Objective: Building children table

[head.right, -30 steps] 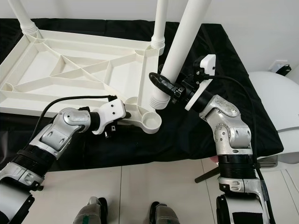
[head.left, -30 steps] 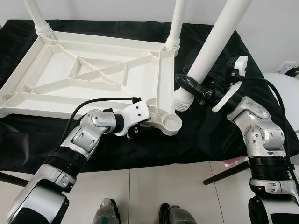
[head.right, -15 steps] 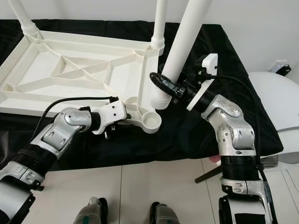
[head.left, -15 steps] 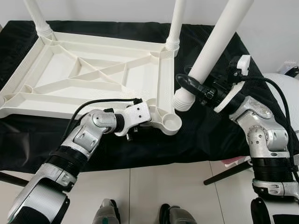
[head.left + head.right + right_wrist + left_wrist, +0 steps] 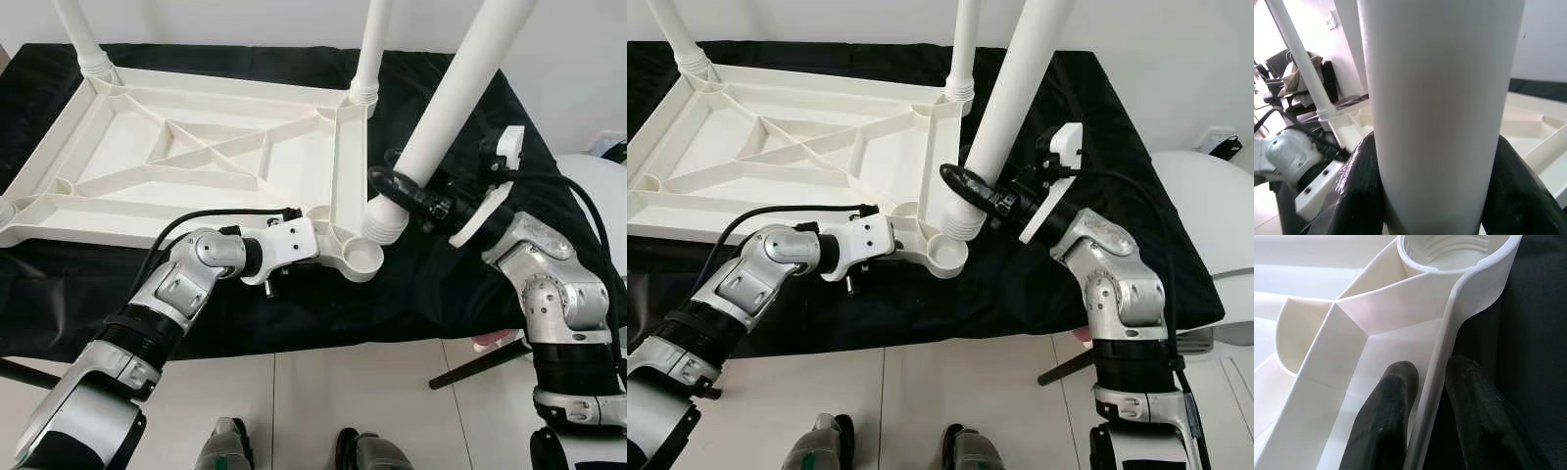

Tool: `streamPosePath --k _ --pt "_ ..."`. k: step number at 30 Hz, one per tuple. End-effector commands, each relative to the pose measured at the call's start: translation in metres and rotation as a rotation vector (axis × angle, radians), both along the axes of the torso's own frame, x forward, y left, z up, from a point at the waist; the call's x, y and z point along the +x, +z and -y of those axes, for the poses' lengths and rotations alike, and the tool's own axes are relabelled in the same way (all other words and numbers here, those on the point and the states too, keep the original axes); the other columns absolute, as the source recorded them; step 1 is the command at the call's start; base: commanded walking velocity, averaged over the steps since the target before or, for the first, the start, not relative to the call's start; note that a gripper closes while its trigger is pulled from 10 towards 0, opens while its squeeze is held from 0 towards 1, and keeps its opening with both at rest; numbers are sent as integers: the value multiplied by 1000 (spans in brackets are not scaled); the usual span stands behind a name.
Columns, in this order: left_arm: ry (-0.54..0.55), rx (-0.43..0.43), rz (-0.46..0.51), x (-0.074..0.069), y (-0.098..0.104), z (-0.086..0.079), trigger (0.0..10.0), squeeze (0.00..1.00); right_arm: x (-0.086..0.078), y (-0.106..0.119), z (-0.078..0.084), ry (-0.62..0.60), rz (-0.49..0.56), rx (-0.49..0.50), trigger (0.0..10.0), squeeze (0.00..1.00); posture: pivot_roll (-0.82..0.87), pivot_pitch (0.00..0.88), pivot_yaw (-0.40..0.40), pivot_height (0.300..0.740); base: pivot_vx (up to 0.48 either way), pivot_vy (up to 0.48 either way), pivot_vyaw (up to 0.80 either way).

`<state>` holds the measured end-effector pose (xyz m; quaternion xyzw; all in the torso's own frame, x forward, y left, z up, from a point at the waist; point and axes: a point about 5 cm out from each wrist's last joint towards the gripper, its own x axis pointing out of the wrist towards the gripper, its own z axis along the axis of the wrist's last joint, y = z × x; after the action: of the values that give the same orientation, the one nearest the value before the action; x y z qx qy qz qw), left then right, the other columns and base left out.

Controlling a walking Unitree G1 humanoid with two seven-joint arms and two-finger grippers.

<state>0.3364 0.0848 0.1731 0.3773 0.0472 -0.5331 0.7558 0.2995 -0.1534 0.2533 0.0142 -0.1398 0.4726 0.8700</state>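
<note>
A white plastic tabletop (image 5: 196, 157) lies upside down on a black cloth. Its near right corner has an open threaded socket (image 5: 364, 258). My left gripper (image 5: 1430, 382) is shut on the tabletop's near rim just beside that socket, one finger (image 5: 1388, 406) inside the rim and one outside. My right gripper (image 5: 397, 186) is shut on a loose white table leg (image 5: 451, 108), which leans up and to the right. The leg's threaded end (image 5: 384, 220) hangs just above the socket's right edge, tilted. In the right wrist view the leg (image 5: 1440, 98) sits between the black fingers (image 5: 1359, 186).
Two legs stand screwed into the far corners (image 5: 372, 49) (image 5: 78, 34). The black cloth (image 5: 441, 284) covers the work surface to its front edge. A white rounded object (image 5: 598, 186) and a black stand foot (image 5: 470, 362) are at the right. Pale floor tiles (image 5: 294, 411) lie below.
The right gripper has barely moved the leg, so its threaded end is still close over the corner socket. The left gripper keeps its hold on the rim.
</note>
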Motion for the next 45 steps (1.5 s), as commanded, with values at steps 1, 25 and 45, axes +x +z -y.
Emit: streamPosePath --k 1,25,45 --pt "84 72 -30 3 -20 -13 10000 0 -4 -2 -3 18 0 -17 10000 0 73 231 -6 740 0 0 0" --pt "51 57 -4 -4 -11 -13 10000 0 15 -39 -10 -22 -64 -26 10000 0 96 240 -20 740 0 0 0" --pt "52 50 5 -7 -9 -13 10000 0 9 -49 -22 18 37 -135 10000 0 101 234 -30 740 0 0 0"
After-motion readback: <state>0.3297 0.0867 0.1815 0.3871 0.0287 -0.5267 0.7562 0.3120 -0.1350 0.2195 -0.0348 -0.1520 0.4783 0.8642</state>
